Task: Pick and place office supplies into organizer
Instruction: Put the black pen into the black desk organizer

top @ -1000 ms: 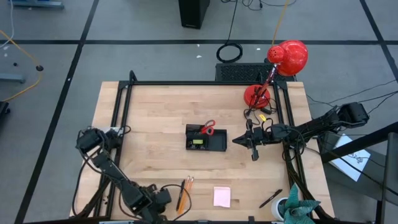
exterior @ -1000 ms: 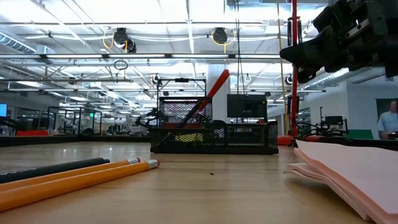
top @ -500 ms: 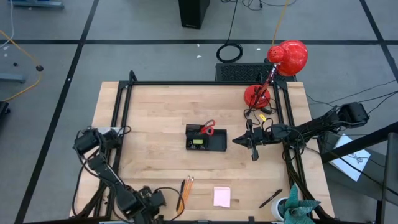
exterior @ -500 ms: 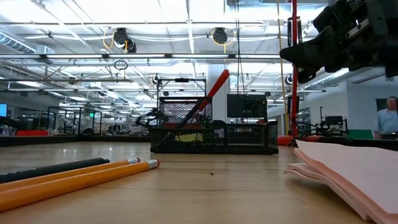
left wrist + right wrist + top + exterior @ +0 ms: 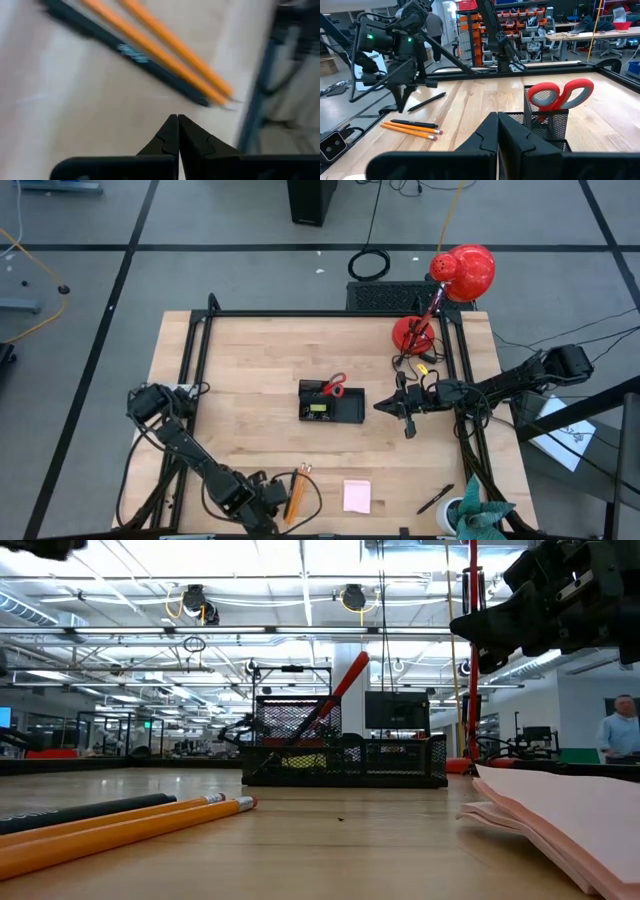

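Note:
Two orange pencils (image 5: 298, 488) and a dark pen (image 5: 289, 496) lie flat, side by side, near the table's front edge; the left wrist view shows the pencils (image 5: 170, 50) and pen (image 5: 130, 50) just ahead of my fingers. My left gripper (image 5: 274, 496) (image 5: 177, 119) hovers shut, pointing steeply down, just left of them and touching nothing. The black organizer (image 5: 348, 414) stands mid-table. Red-handled scissors (image 5: 560, 95) stand in its taller compartment, handles up. My right gripper (image 5: 380, 407) (image 5: 497, 117) waits shut and level, just right of the organizer.
A pink sticky-note pad (image 5: 357, 495) lies right of the pencils, and another dark pen (image 5: 435, 500) lies near the front right corner beside a teal cloth (image 5: 478, 516). A red desk lamp (image 5: 455, 280) stands at the far right. Black frame rails (image 5: 195, 350) border the table.
My left gripper has swung a little toward the table's left edge, then back toward the right. It now stands closer to the pencils and is still shut. The pencils, the pen and my right arm have kept still.

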### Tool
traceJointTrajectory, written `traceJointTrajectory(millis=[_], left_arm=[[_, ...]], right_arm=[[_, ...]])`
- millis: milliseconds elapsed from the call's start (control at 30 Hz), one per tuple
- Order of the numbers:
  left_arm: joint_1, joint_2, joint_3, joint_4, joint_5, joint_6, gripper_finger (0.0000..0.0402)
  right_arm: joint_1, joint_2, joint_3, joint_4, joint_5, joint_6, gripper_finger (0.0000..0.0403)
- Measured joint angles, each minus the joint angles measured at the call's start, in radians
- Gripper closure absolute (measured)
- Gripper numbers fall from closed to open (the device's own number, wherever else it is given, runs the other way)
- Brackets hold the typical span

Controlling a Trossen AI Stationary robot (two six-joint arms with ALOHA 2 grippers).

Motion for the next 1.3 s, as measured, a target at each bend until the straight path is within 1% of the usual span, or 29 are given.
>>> traceJointTrajectory(millis=[67, 200, 533, 933, 1067, 1200, 1300], left_arm=[[0.002, 0.0, 0.0, -0.061, -0.021, -0.031, 0.0394], [-0.01, 0.014, 0.0, -0.149, -0.02, -0.123, 0.0395], [-0.085, 0.038, 0.003, -0.135, -0.041, -0.274, 0.0398], [-0.141, 0.04, 0.003, -0.147, 0.07, -0.328, 0.0397], [-0.155, 0.041, 0.003, -0.154, 0.087, -0.355, 0.0392], [-0.165, 0.042, 0.003, -0.167, 0.108, -0.372, 0.0398], [-0.168, 0.042, 0.003, -0.174, 0.117, -0.372, 0.0393]], right_arm=[[0.0, 0.0, 0.0, 0.0, 0.0, 0.0, 0.0399], [0.0, 0.0, 0.0, 0.0, 0.0, 0.0, 0.0399], [0.0, 0.0, 0.0, -0.001, 0.0, 0.0, 0.0399], [0.0, 0.0, 0.0, -0.001, 0.0, 0.003, 0.0399], [0.0, 0.0, 0.0, -0.001, 0.0, 0.003, 0.0399], [0.0, 0.0, 0.0, -0.001, 0.0, 0.003, 0.0399], [0.0, 0.0, 0.0, -0.001, 0.0, 0.003, 0.0399]])
